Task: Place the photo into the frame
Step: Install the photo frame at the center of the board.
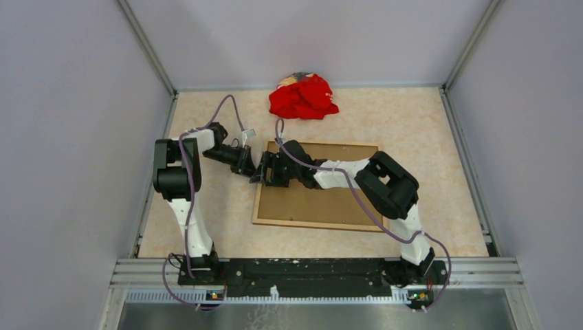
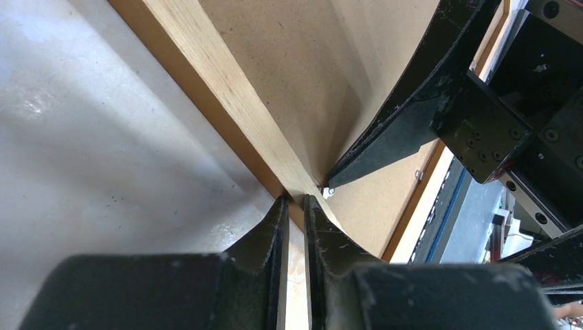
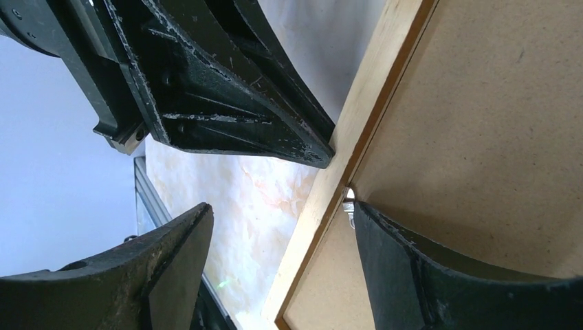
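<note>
The frame (image 1: 316,225) lies on the table with a plain brown board (image 1: 323,203) set inside it. The photo is hidden or out of view. My left gripper (image 1: 253,168) is at the frame's left side, its jaws nearly together and pinching the light wooden strip (image 2: 227,96); in the left wrist view the strip runs diagonally past the fingertips. My right gripper (image 3: 282,206) is open and straddles the same strip (image 3: 371,82). One of its fingers rests on the board (image 3: 481,124) beside a small metal clip (image 3: 348,206); the other hangs over the table outside the frame.
A crumpled red cloth (image 1: 302,96) lies at the back of the table, beyond the frame. Grey walls close in the table on the left, right and back. The two grippers are almost touching at the frame's left side.
</note>
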Motion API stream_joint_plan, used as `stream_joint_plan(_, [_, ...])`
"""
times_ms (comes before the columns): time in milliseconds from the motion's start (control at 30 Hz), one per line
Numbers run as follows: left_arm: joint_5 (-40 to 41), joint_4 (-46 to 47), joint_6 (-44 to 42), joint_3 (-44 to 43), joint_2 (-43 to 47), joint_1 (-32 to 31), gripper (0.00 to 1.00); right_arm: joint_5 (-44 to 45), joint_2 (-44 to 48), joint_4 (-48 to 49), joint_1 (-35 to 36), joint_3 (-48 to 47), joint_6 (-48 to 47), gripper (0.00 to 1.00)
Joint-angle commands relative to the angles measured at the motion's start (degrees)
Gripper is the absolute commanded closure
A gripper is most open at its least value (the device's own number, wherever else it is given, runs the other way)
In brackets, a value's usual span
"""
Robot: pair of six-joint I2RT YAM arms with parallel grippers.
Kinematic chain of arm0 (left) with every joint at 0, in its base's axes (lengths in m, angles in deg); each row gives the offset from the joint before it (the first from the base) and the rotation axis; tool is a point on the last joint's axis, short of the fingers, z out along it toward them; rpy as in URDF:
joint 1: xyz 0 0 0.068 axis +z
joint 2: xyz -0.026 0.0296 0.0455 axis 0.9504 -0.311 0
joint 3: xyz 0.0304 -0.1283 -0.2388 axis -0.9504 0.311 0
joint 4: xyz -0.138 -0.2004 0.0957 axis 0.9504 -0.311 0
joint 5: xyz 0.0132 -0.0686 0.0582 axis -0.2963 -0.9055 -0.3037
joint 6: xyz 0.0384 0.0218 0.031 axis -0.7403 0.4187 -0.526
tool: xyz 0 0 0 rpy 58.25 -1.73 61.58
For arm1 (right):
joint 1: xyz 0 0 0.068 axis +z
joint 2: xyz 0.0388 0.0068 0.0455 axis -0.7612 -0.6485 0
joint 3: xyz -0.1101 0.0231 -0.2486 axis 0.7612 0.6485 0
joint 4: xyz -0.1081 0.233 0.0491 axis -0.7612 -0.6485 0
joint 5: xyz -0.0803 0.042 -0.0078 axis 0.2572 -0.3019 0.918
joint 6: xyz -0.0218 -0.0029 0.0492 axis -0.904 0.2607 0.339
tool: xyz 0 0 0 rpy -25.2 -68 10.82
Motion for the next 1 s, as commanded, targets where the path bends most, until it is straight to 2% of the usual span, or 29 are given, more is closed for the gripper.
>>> stream_joint_plan(0, [0.73,1.5,-2.07,1.15,1.39,-0.7,0.83,-1.0,-2.48,0.04,0.04,-1.74,-0.64,0.25])
stream_joint_plan(333, [0.65,1.24,-2.34,1.23,1.63,-0.66,0.83,-2.4,-2.76,0.44,-0.03,-1.79,-0.83,0.26])
stream_joint_plan(633, [0.86,1.07,-2.34,0.98,2.0,-0.67,0.83,-0.4,3.22,-2.95,-3.58,-2.24,-4.85,0.23])
stream_joint_plan(967, [0.69,0.88,-2.25,0.8,2.0,-0.67,0.84,-0.86,5.36,-0.42,-1.45,5.28,-3.84,0.22])
